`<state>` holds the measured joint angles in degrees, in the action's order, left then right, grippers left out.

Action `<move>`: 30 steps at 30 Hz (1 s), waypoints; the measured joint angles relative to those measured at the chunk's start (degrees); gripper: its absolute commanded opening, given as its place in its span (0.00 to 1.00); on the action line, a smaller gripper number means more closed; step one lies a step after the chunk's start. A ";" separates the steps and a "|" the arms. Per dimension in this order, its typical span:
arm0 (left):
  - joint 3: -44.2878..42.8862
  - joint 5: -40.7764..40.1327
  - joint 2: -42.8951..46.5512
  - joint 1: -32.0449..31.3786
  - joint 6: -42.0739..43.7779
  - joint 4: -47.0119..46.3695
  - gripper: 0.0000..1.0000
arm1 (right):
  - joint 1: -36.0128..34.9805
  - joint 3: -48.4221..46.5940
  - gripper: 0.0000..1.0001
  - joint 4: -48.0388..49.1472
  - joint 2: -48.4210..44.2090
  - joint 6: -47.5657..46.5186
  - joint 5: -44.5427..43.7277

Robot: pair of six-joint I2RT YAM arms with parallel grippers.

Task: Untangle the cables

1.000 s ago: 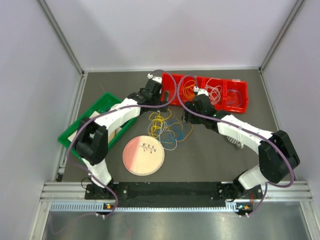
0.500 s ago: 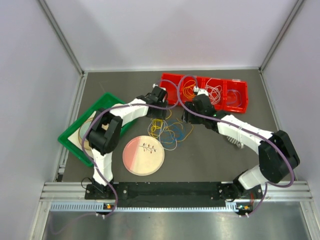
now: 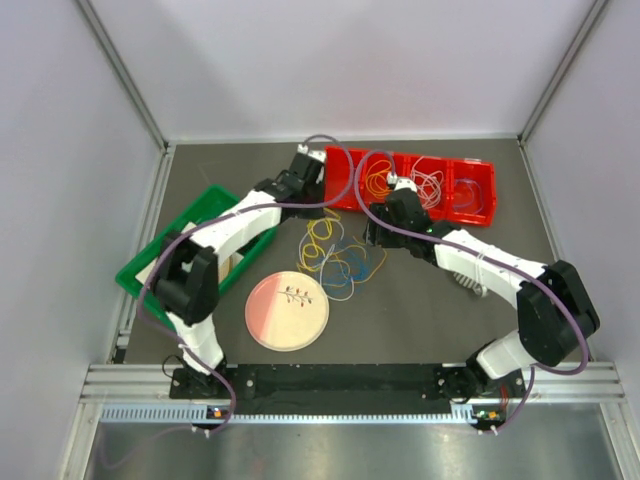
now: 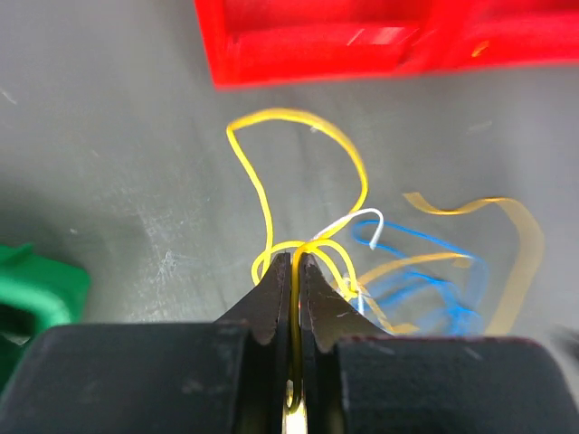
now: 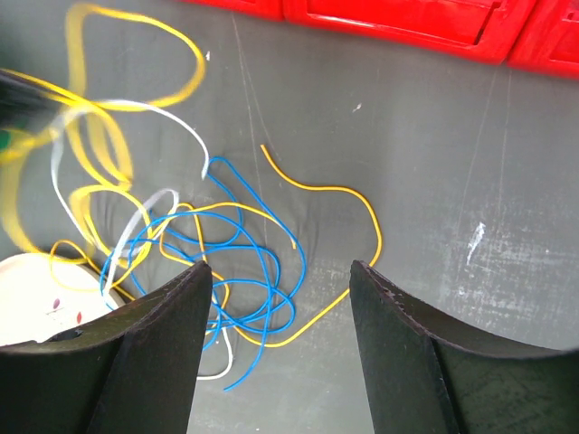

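- Setting: dark grey table (image 3: 430, 300) inside a pale-walled enclosure, viewed from above and behind the arms.
- Cables (image 3: 337, 255): one loose tangle lying flat mid-table, between the two arm heads and just short of the red tray (image 3: 493, 190). Yellow, blue and white strands loop through one another.
- Yellow cable (image 4: 289, 112): one strand runs straight down between the closed tips. Its loops arch away toward the red tray and cross the white cable (image 5: 172, 115) and blue cable (image 5: 271, 206) close to the pinch.
- Left gripper (image 4: 295, 260): pressed fully together on the yellow cable, with nothing else visibly caught (a white strand passes just beside the tips, so it merits a check).
- Right gripper (image 5: 280, 269): fingers spread wide and holding nothing, poised over the blue loops with bare table showing between them.
- Step in hand, as judged: drawing the yellow strand free of the knot. It is best drawn slowly, up and away from the pile, watching whether blue or white loops ride along. If they do, the free claw should pin or take the blue bundle as a counter-hold, because a harder pull would likely tighten the crossings.
- Surroundings: the red tray sits at the far side, its compartments holding further coiled wires. A green tray (image 3: 130, 272) lies at left, partly under the left arm. A round plate (image 3: 275, 325) sits just beside the tangle on the near side.
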<state>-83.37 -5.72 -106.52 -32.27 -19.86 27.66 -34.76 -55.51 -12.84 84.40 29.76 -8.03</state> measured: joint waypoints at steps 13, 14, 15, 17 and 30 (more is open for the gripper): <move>-1.88 5.07 20.85 0.35 -4.22 -5.18 0.00 | -3.56 0.00 0.61 2.93 2.45 4.74 3.93; -1.88 5.42 21.16 0.39 -4.42 -5.16 0.00 | -3.91 0.00 0.61 3.13 2.91 5.09 4.24; -1.90 5.62 21.29 0.42 -4.57 -5.14 0.00 | -4.26 0.00 0.61 3.34 3.37 5.46 4.39; -1.92 5.95 21.51 0.42 -4.79 -5.07 0.00 | -4.83 0.07 0.61 3.48 3.65 6.12 4.68; -2.05 10.23 22.05 0.74 -5.57 -4.46 0.00 | -5.38 1.29 0.68 3.78 3.80 6.60 1.84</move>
<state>-85.43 4.51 -84.47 -31.53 -25.43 23.20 -40.14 -54.22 -9.06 88.20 36.36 -6.20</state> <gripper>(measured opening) 0.047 0.670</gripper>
